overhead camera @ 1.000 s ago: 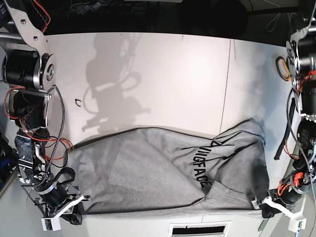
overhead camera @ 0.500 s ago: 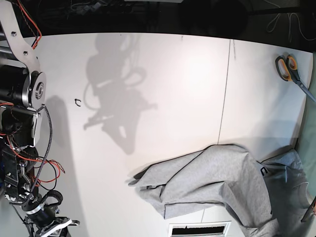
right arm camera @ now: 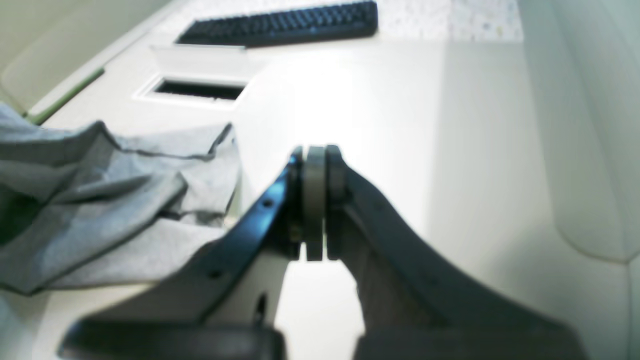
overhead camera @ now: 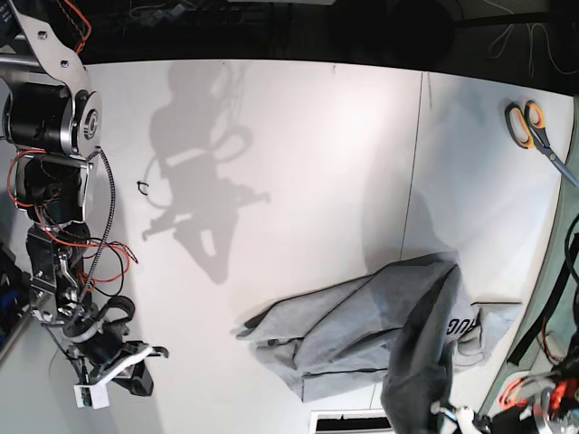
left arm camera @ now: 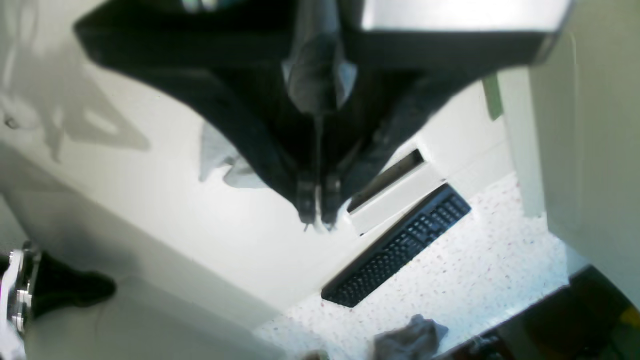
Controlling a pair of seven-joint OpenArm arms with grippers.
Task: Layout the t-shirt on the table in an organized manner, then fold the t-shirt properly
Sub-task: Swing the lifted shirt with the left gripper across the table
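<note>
The grey t-shirt [overhead camera: 353, 334] lies bunched on the white table [overhead camera: 298, 136] at the front right, with black lettering showing near its right side. One fold rises in a dark column to my left gripper [overhead camera: 448, 416] at the bottom edge. In the left wrist view that gripper [left arm camera: 316, 205] is shut, with grey cloth pinched between its fingers, and the t-shirt [left arm camera: 225, 162] lies below. My right gripper [overhead camera: 127, 366] sits at the front left, far from the cloth. Its pads [right arm camera: 315, 200] press together with nothing between them, and the t-shirt [right arm camera: 100, 200] lies to their left.
Orange-handled scissors [overhead camera: 529, 127] lie at the far right of the table. A thin seam [overhead camera: 412, 181] crosses the top. A slotted white panel [overhead camera: 353, 420] sits at the front edge. A grey-green panel [overhead camera: 565, 271] borders the right side. A keyboard [left arm camera: 400, 250] lies on the floor.
A second ago the shirt was stretched along the front edge between both grippers. It has left the right gripper and gathered at the right, with one fold lifted by the left gripper.
</note>
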